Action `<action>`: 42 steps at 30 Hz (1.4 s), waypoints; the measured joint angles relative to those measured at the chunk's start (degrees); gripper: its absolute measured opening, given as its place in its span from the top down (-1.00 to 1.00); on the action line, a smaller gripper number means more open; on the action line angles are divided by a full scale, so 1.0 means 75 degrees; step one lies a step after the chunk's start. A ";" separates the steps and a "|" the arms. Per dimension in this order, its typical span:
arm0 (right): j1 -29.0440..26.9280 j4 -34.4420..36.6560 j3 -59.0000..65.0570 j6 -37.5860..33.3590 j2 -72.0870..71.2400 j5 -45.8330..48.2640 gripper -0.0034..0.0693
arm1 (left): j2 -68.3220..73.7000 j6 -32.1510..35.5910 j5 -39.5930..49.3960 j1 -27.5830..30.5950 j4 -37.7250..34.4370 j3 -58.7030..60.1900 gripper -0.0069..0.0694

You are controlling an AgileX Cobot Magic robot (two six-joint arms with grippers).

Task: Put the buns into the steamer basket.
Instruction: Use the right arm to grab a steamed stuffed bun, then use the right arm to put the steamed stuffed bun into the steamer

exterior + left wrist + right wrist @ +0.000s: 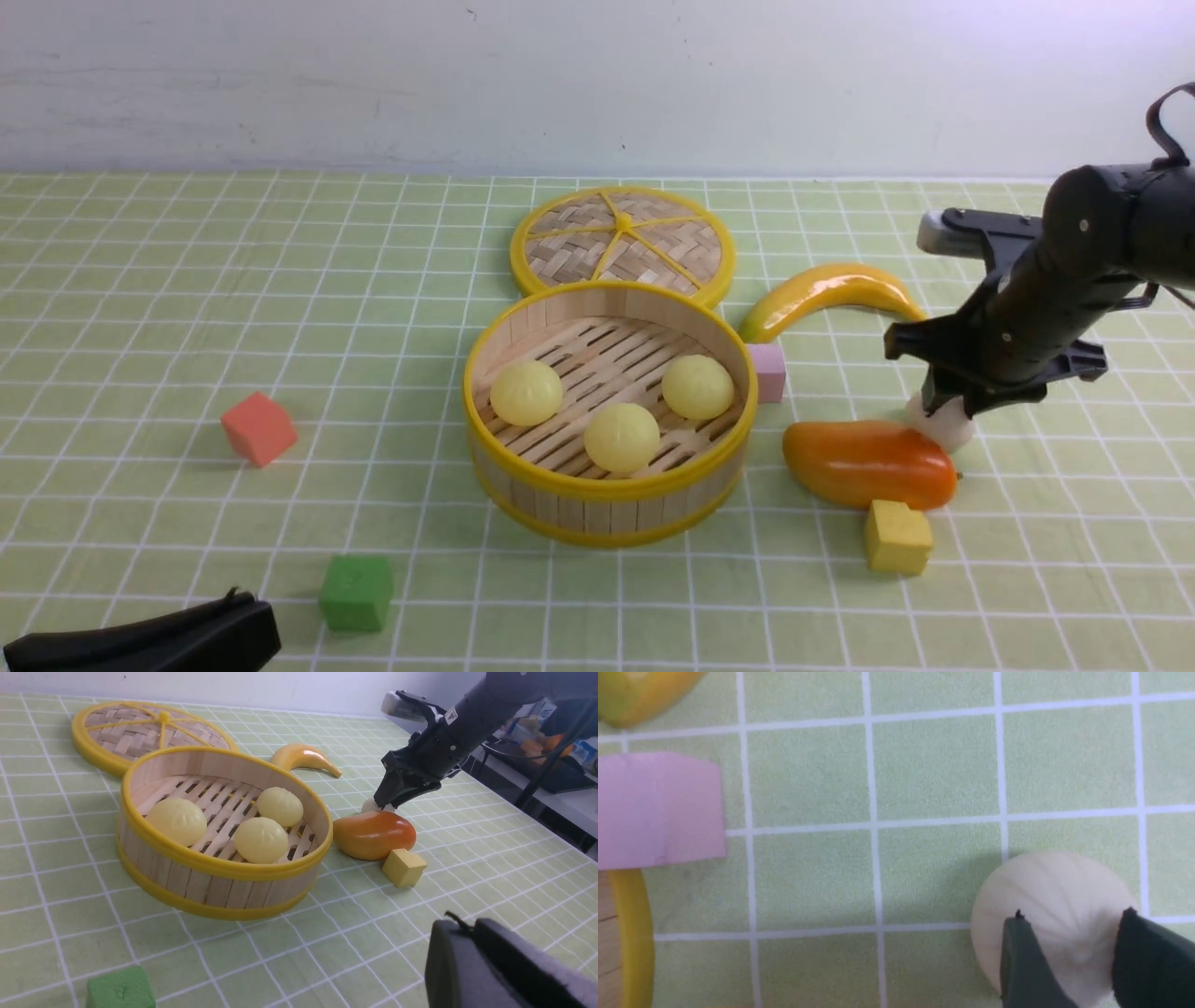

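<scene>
Gripping the off-white bun (1045, 882) is the right pincer (1073, 917); left pincer (245, 607) sits closed.

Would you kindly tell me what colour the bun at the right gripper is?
The bun is off-white, seen best in the right wrist view.

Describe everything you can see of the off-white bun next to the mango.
The off-white bun is a small, round, soft-looking ball with faint pleats running to a dimple on top. It sits upright on the green checked cloth, outside the basket, just behind the orange mango; whether they touch is unclear. The right gripper is down over it, one finger at each side of its top; a firm grip cannot be confirmed.
</scene>
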 joint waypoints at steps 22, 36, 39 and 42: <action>0.0336 0.0277 -0.0076 -0.0937 -0.0861 0.0343 0.89 | 0.0000 -0.0007 0.0032 0.0000 0.0002 0.0000 0.68; 0.2589 0.2681 -0.2110 -0.2725 0.0515 -0.0930 0.85 | 0.0000 -0.0007 0.0040 0.0000 0.0025 0.0000 0.67; 0.2650 0.2772 -0.2373 -0.2708 0.1160 -0.1277 0.79 | 0.0000 -0.0007 0.0031 0.0000 0.0025 0.0000 0.67; 0.2658 0.2873 -0.2401 -0.2694 0.1487 -0.1454 0.67 | 0.0000 -0.0007 -0.0009 0.0000 0.0025 0.0000 0.67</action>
